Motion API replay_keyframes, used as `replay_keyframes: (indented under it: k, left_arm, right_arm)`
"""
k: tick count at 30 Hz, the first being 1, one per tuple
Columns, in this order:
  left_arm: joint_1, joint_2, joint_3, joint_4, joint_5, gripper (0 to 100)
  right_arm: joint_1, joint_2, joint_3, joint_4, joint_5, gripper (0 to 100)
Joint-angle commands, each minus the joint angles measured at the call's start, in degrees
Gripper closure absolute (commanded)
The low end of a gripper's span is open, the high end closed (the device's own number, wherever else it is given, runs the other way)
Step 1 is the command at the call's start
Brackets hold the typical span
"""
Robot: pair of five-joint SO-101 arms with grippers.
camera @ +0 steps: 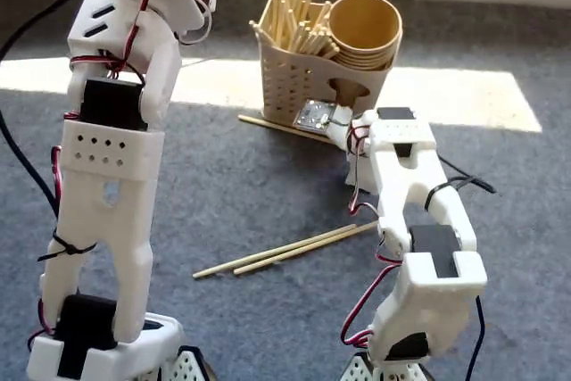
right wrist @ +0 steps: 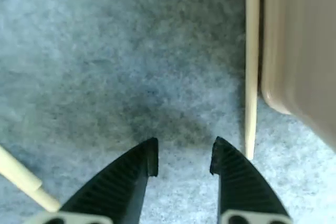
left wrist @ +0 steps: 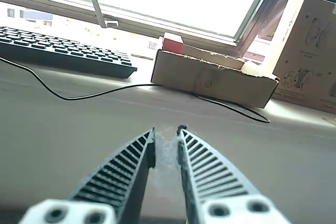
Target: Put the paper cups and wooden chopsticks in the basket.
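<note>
A beige perforated basket [camera: 294, 86] stands at the back of the grey carpet, with a stack of paper cups [camera: 364, 28] and several wooden chopsticks [camera: 290, 6] upright inside. One chopstick [camera: 272, 124] lies along its front foot; in the right wrist view this chopstick [right wrist: 252, 61] runs beside the basket wall [right wrist: 299, 51]. My right gripper [right wrist: 184, 160] hovers open low over the carpet just beside it, holding nothing. Two more chopsticks [camera: 285, 250] lie together mid-carpet, and one chopstick end [right wrist: 21, 179] shows near the right gripper. My left gripper [left wrist: 166, 131] is raised high, part open and empty.
The left arm [camera: 107, 176] stands tall at the left, and the right arm [camera: 406, 176] stretches toward the basket. Beyond the left gripper are a keyboard [left wrist: 63, 51], a cardboard box [left wrist: 210, 77] and a black cable [left wrist: 79, 95] on a sill. A sunlit band crosses the carpet.
</note>
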Motion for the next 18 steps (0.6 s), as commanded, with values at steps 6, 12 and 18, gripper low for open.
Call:
replay_keyframes:
  k: [6,12,18]
  left_arm:
    - [-1.01,-2.77,-3.12,-0.09,0.79,91]
    - [-2.24,-2.77,-3.21,-0.09,0.79,91]
    - [-4.88,-2.77,-3.38,-0.09,0.79,91]
  right_arm:
    - [1.63,-0.04,-3.74,-0.75,5.01,82.8]
    - [2.15,0.13,-4.44,-1.27,9.05,82.8]
    - [3.65,0.40,-9.45,-1.27,9.41,82.8]
